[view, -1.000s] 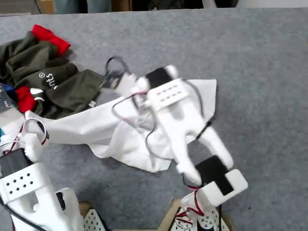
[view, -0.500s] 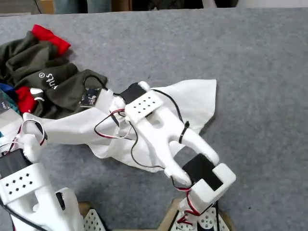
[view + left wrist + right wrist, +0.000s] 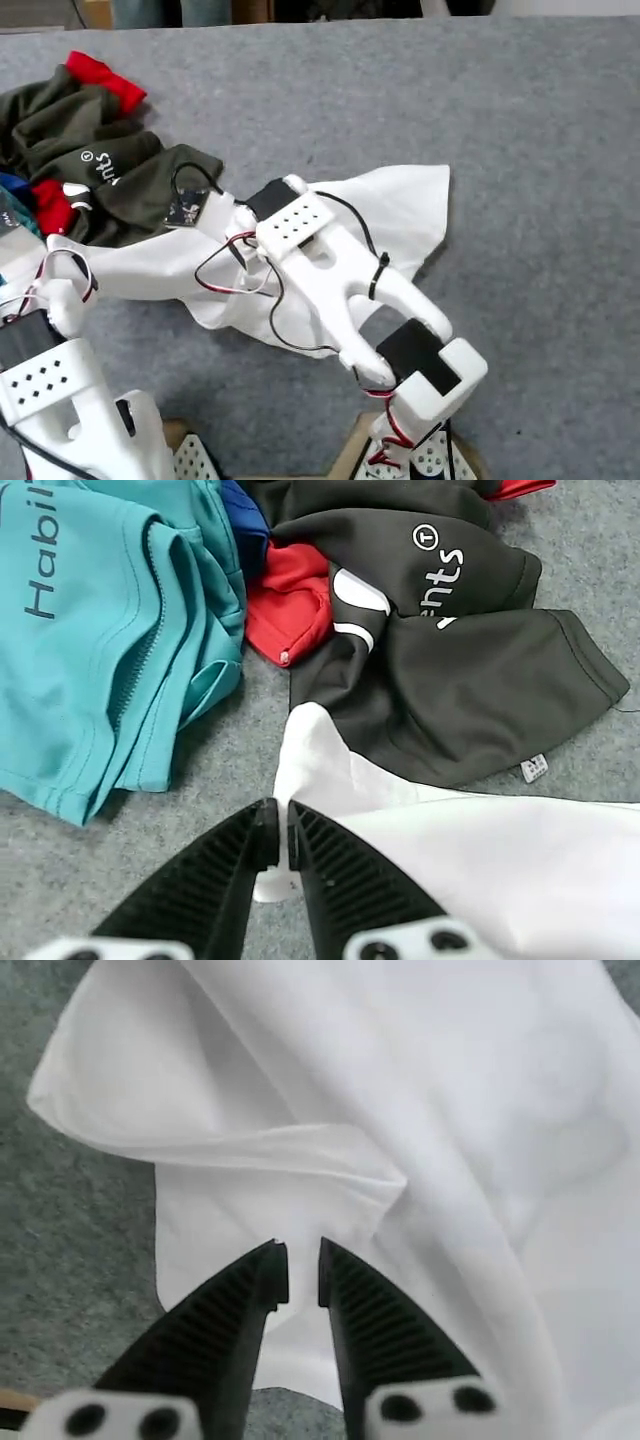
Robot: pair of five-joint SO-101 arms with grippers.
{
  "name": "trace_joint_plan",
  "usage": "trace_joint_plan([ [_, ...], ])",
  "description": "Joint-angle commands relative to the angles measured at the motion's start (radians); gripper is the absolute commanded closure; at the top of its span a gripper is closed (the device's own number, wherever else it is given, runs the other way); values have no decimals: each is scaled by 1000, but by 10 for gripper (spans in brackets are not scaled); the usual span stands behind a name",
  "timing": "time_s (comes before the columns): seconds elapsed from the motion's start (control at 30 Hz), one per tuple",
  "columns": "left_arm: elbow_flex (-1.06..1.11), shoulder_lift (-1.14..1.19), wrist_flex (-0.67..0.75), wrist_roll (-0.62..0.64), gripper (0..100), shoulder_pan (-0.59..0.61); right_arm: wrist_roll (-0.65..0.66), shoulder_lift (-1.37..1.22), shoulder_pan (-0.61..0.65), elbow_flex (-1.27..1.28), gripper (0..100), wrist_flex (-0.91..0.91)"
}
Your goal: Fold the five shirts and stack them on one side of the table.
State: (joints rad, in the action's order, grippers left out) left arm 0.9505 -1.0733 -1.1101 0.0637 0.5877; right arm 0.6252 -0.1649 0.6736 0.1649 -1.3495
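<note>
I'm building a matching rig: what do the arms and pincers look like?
The left arm and right arm are white plastic with black motor blocks and plates dotted with small holes; red, black and white cables loop along them. The left pincer and right pincer are black, ribbed and tapering, on white bases with screw holes.

My right arm point(image 3: 330, 270) and left arm point(image 3: 50, 390) are white plastic shells with dotted vent plates, black servo blocks point(image 3: 420, 355) and looping red, black and white cables point(image 3: 228, 291). My left gripper point(image 3: 280, 845) and right gripper point(image 3: 298, 1270) have black ribbed fingers point(image 3: 230, 1320) on white screwed mounts.
</note>
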Motion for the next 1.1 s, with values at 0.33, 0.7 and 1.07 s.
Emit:
trace_joint_plan([
  [0.33,-7,-14,14,-12,971,25,-72,4,32,4,884,84],
  [0.7,-5,-14,14,-11,971,25,-81,-101,-40,-71,851,107],
  [1.07,-4,-14,14,-9,971,24,-187,-248,-41,-226,937,104],
])
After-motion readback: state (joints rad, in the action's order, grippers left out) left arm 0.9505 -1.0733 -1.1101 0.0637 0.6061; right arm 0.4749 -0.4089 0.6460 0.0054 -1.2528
